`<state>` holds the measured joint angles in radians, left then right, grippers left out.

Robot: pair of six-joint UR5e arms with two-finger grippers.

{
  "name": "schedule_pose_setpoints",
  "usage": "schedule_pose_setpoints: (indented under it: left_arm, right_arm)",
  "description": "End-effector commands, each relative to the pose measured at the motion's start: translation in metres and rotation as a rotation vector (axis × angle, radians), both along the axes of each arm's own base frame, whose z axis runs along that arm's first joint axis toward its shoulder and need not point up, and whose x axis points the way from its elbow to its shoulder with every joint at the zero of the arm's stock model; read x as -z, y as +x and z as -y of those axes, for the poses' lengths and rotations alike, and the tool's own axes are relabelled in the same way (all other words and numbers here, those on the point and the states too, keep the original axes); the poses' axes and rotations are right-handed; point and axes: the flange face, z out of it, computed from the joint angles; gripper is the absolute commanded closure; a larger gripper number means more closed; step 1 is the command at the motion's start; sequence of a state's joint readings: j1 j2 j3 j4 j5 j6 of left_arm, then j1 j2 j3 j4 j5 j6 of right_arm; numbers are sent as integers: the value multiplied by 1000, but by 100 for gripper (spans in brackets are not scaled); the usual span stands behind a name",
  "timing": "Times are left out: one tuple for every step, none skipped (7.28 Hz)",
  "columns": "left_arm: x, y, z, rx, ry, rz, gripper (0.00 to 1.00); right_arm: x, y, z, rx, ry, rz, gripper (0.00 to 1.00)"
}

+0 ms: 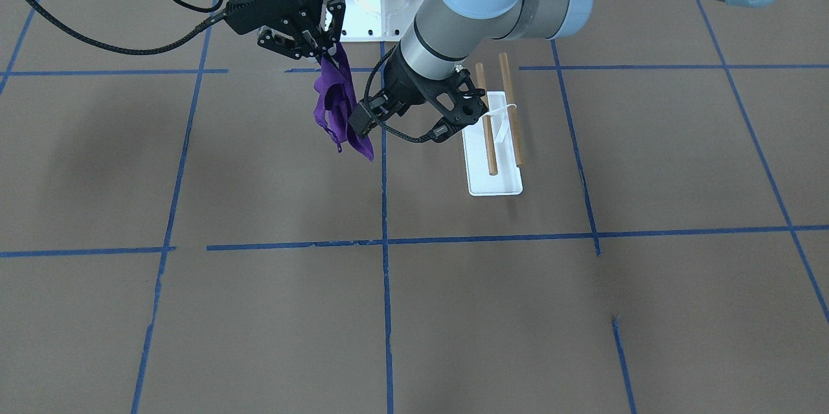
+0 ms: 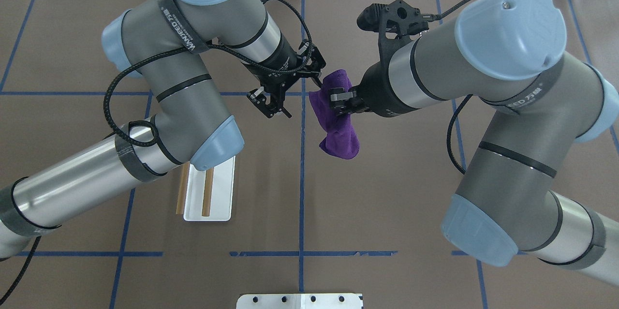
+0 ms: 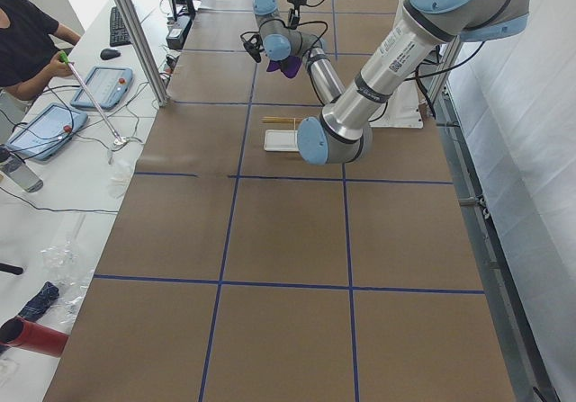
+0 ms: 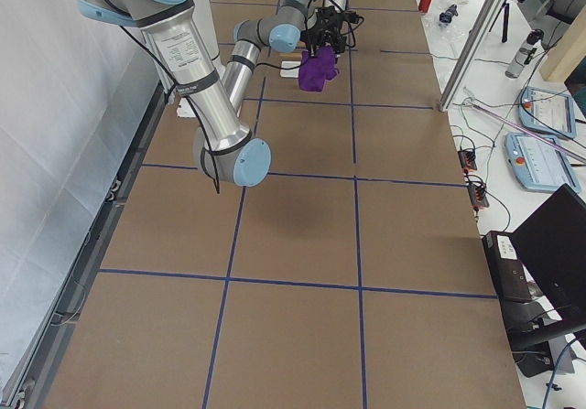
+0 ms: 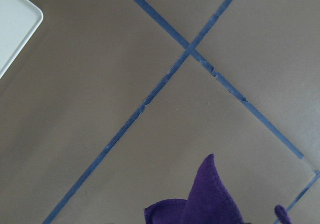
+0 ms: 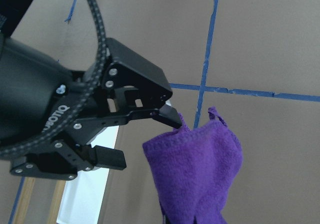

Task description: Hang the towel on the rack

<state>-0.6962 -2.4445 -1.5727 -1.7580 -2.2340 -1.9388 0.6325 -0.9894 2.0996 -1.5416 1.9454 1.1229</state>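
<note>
Holding towel (image 2: 341, 137) aloft in clenched right claw (image 2: 341, 100), left claw (image 6: 145, 140) gaping at its hem — hand-over stage; next, likely pinch, carry to rack (image 1: 511, 113).

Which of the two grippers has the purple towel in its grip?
The right gripper, entering from the overhead view's right, is shut on the towel, which hangs from it. The left gripper is open beside the towel, gripping nothing.

The brown bench (image 1: 453, 310) is marked into large squares by blue tape lines (image 1: 386, 310). Along its long edge on the operators' side runs a white side table (image 3: 54, 195). It carries two flat control pendants (image 3: 103, 85), a red cylinder (image 3: 31, 337) and a black monitor (image 4: 554, 244), and a person in a dark shirt (image 3: 27, 33) is beside it.
</note>
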Motion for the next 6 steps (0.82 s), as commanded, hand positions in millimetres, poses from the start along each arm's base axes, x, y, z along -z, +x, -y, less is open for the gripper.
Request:
schedule_pose_setpoints:
  left_arm:
    - [4,12,9,-2,0,12,13]
    - [7,12,9,-2,2,10,13]
    - [5,15,6,-7,-2,14,18]
    - [2,22,0,-16,-10,18,31]
    - [1,22,-1,-16,-15,20,54]
    - [0,22,-1,-15,-14,22,89]
  right_arm:
    - [5,0,-4,6,8,10,100]
    - [6,1,-4,1,11,11,100]
    - [10,3,-5,-9,21,17,100]
    - [12,6,-6,-11,25,22,100]
    - [11,8,-5,-14,25,22,100]
    - [12,11,-5,-17,26,25,100]
